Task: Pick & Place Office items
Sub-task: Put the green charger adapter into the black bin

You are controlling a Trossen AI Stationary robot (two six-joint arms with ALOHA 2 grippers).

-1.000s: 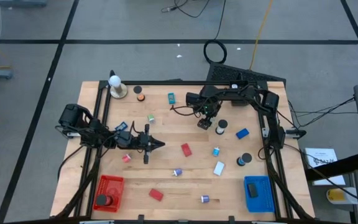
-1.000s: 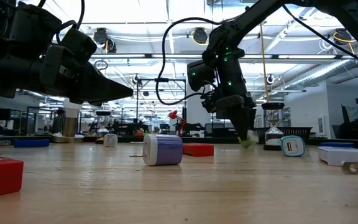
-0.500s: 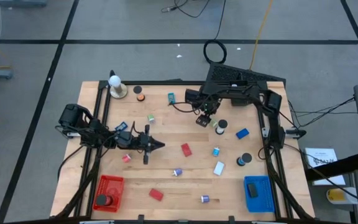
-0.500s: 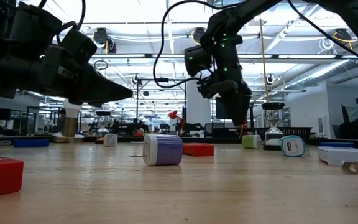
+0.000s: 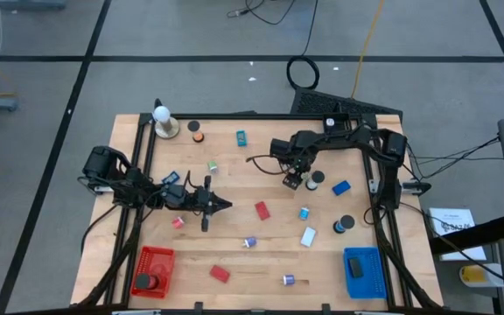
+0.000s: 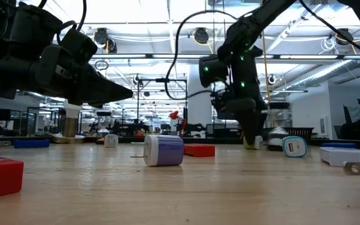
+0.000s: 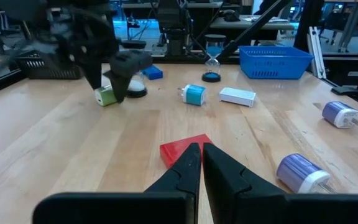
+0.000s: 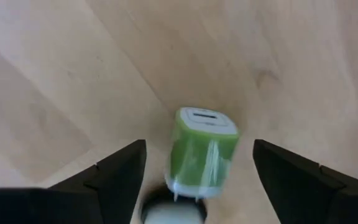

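Note:
A small green block [image 8: 202, 152] lies on the table right of the middle; it also shows in the low view [image 6: 250, 143] and the left wrist view [image 7: 106, 96]. My right gripper [image 5: 293, 181] points down over it, open, with one finger on each side of the block and a gap at both. My left gripper [image 5: 224, 204] is shut and holds nothing. It hovers level near the table's middle, pointing at a red block [image 7: 182, 149] that lies just ahead of it.
A black-and-white hourglass [image 5: 312, 179] and a blue block [image 5: 340, 187] lie just right of the green block. Other small pieces are scattered across the table. A red basket [image 5: 154, 269] stands near left and a blue basket [image 5: 363, 271] near right. A white ball on a tan base [image 5: 163, 122] stands far left.
My right gripper first rose and drew a little toward the far left, leaving the green block on the table. It then came back toward the near right and sank, so its open fingers now stand on either side of the block.

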